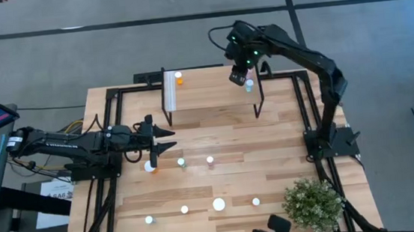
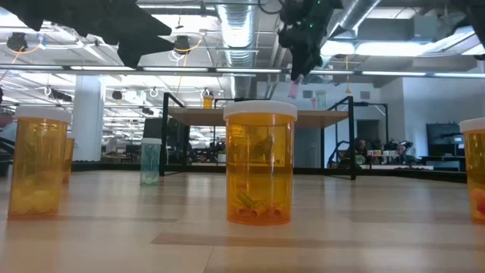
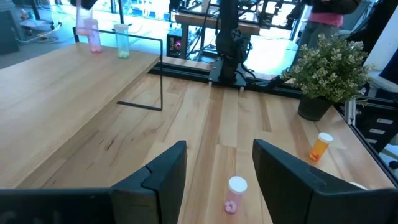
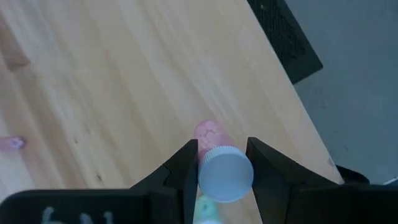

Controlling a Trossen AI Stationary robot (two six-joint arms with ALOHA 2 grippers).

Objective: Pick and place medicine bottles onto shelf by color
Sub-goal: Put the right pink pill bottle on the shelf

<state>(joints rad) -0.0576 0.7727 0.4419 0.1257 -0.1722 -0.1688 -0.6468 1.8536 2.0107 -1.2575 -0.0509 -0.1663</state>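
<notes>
My right gripper point(image 4: 222, 163) clamps a pink bottle point(image 4: 224, 174) above the shelf point(image 1: 212, 93); I should lower it straight beside the teal bottle point(image 3: 121, 40). Left gripper point(image 3: 217, 168) waits open.

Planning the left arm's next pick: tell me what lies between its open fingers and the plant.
In the left wrist view, one pink bottle stands just ahead of the left gripper; beyond it, an orange bottle just in front of the plant.

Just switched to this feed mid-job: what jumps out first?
The right gripper hangs over the shelf at the table's far side, its fingers shut on a pink bottle. Left gripper waits open above the table, where several white-capped bottles remain. In the low view, an orange bottle fills the foreground.
</notes>
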